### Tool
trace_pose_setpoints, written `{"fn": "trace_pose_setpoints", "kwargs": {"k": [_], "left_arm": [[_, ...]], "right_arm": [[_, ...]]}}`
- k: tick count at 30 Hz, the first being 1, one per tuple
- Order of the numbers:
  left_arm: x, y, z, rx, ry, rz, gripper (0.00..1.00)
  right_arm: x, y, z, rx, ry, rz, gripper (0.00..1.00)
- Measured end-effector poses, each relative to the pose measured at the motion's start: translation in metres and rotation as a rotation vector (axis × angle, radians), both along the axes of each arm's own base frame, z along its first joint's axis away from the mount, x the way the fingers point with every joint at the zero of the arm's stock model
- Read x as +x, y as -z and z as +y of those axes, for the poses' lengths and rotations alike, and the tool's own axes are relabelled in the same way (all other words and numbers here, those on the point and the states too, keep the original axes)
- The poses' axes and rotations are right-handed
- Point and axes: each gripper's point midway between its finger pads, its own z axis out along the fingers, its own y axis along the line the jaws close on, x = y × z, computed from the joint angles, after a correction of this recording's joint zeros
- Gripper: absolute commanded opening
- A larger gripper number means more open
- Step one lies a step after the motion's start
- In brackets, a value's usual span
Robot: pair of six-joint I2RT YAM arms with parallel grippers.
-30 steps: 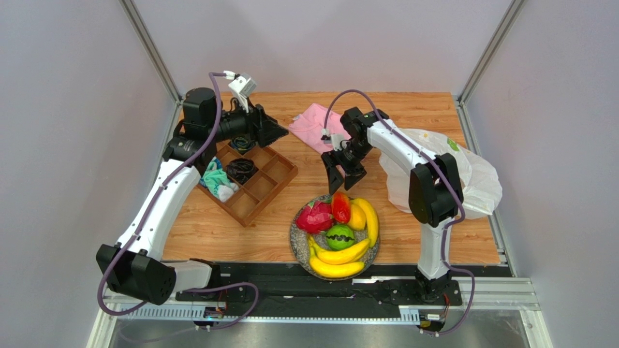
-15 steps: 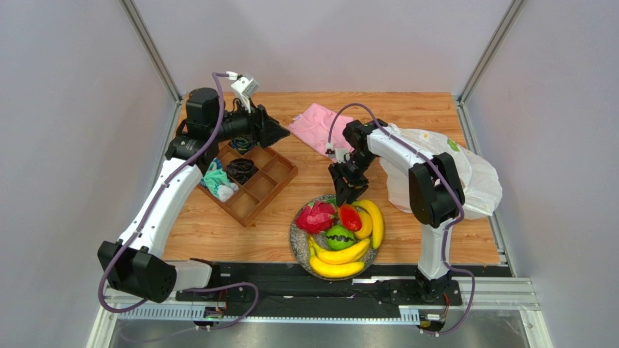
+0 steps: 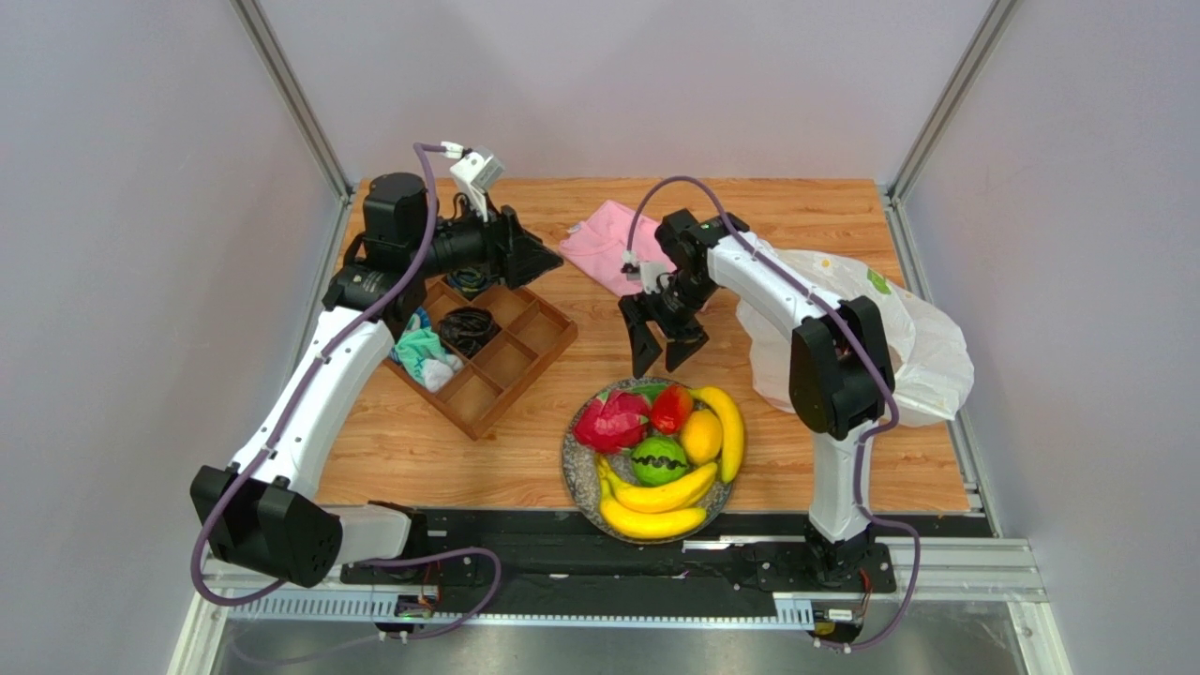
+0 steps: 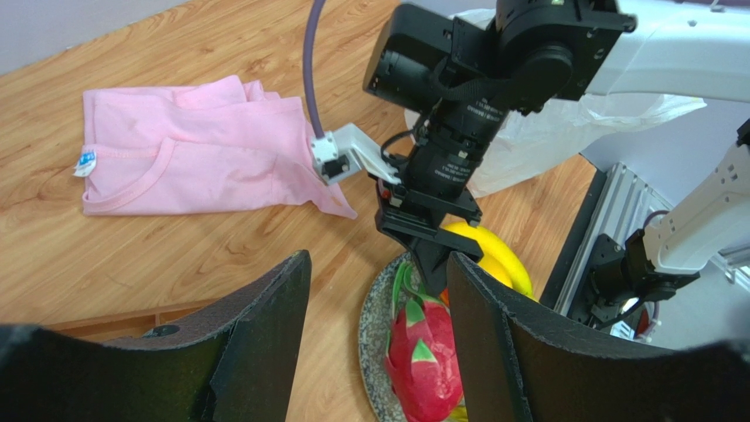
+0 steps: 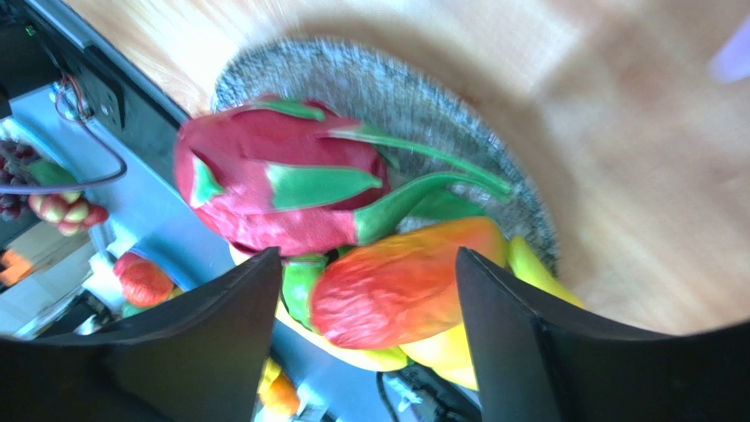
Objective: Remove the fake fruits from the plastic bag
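The fake fruits lie heaped on a speckled plate [image 3: 578,453]: a red-pink dragon fruit [image 3: 611,421], a red-orange piece [image 3: 672,408], an orange-yellow round fruit [image 3: 700,436], a green round fruit [image 3: 658,459] and yellow bananas [image 3: 652,495]. My right gripper [image 3: 662,352] hangs open just above the plate's far rim, holding nothing. In its wrist view the red-orange piece [image 5: 400,281] and dragon fruit [image 5: 264,189] lie below the open gripper [image 5: 365,330]. The plastic bag [image 3: 909,345] sits crumpled at the right edge. My left gripper [image 3: 547,262] is open and empty at the back left, and its own view also shows the gripper [image 4: 378,343].
A folded pink cloth [image 3: 609,239] lies at the back centre. A wooden compartment tray [image 3: 507,352] with small items stands under the left arm. A metal rail [image 3: 972,464] borders the table to the right of the bag.
My right gripper dipped to the plate, then rose again and stands open. The red-orange piece still leans beside the dragon fruit and the orange-yellow fruit slid nearer. The left arm barely moved.
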Motion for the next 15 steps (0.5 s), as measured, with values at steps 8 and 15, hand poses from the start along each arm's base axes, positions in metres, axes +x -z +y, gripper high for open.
{"fn": "trace_pose_setpoints", "kwargs": {"k": [8,15], "left_arm": [[-0.001,0.001,-0.003,0.001,0.008,0.004,0.66],[-0.001,0.011,-0.014,0.008,0.038,0.029,0.66]], "right_arm": [[0.021,-0.013,-0.009,0.007,-0.007,-0.083,0.79],[0.015,-0.015,-0.017,0.012,-0.005,-0.047,0.76]]}}
